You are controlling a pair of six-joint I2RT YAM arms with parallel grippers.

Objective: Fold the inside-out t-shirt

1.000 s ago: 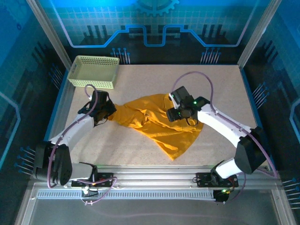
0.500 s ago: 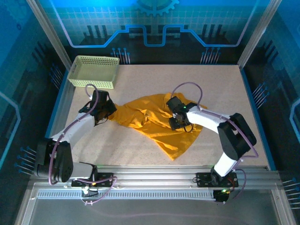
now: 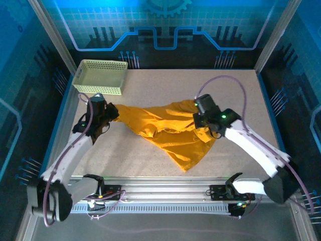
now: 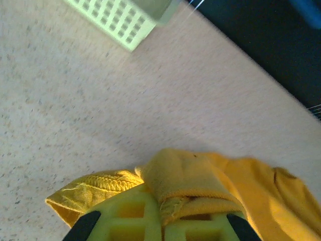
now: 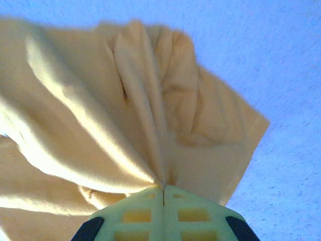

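Note:
The inside-out t-shirt (image 3: 165, 133) is a mustard-yellow cloth stretched across the middle of the table, its lower part trailing toward the front. My left gripper (image 3: 106, 114) is shut on its left end, where a rolled hem (image 4: 190, 186) bunches over the fingers. My right gripper (image 3: 201, 122) is shut on a pinch of cloth at the right side; the t-shirt (image 5: 125, 115) fans out in folds from the closed fingertips (image 5: 150, 197). Between both grippers the fabric is raised and pulled taut.
A pale yellow-green mesh basket (image 3: 102, 76) stands at the back left corner, and its corner (image 4: 120, 20) appears in the left wrist view. Bare speckled tabletop (image 3: 241, 95) lies to the right and behind the cloth. Frame rails run along the near edge.
My right gripper closed on the cloth and lifted it up and to the right. The left gripper lifted its end, stretching the t-shirt out between them.

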